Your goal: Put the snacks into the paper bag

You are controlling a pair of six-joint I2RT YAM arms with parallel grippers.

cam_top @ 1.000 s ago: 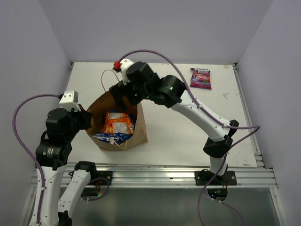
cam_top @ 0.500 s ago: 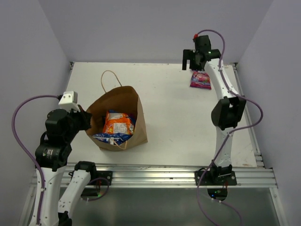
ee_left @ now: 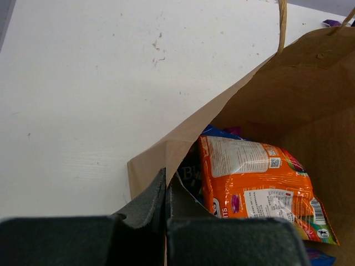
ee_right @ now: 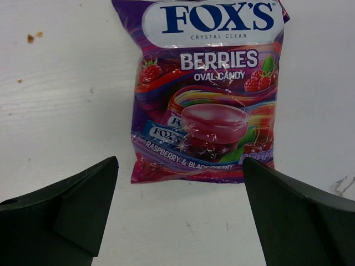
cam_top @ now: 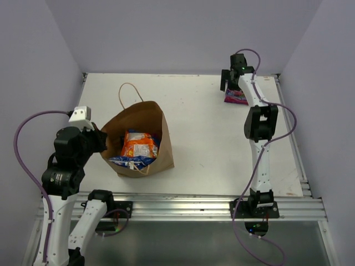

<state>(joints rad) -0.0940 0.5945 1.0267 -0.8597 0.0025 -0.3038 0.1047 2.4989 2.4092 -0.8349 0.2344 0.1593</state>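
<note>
The brown paper bag (cam_top: 143,113) lies open in the left half of the table, with an orange packet (cam_top: 140,145) and a blue packet (cam_top: 128,162) inside. My left gripper (cam_top: 104,142) is shut on the bag's near-left rim. In the left wrist view the gripper (ee_left: 165,178) pinches the paper wall (ee_left: 288,83) beside the orange packet (ee_left: 255,183). A pink-magenta candy packet (cam_top: 237,98) lies flat at the far right. My right gripper (cam_top: 232,82) hovers over it. It stands open (ee_right: 178,164), its fingers (ee_right: 83,205) straddling the near end of the packet (ee_right: 208,94).
The bag's twisted loop handle (cam_top: 128,91) stands up from the bag's far rim, and its strand (ee_left: 283,25) crosses the left wrist view. The table's raised edge (cam_top: 280,88) and the purple walls are close to the right gripper. Small crumbs (ee_right: 33,37) lie left of the candy packet.
The right arm swung from above the bag's mouth across to the far right corner and came down over the pink-magenta packet. The left arm and the bag have not moved.
</note>
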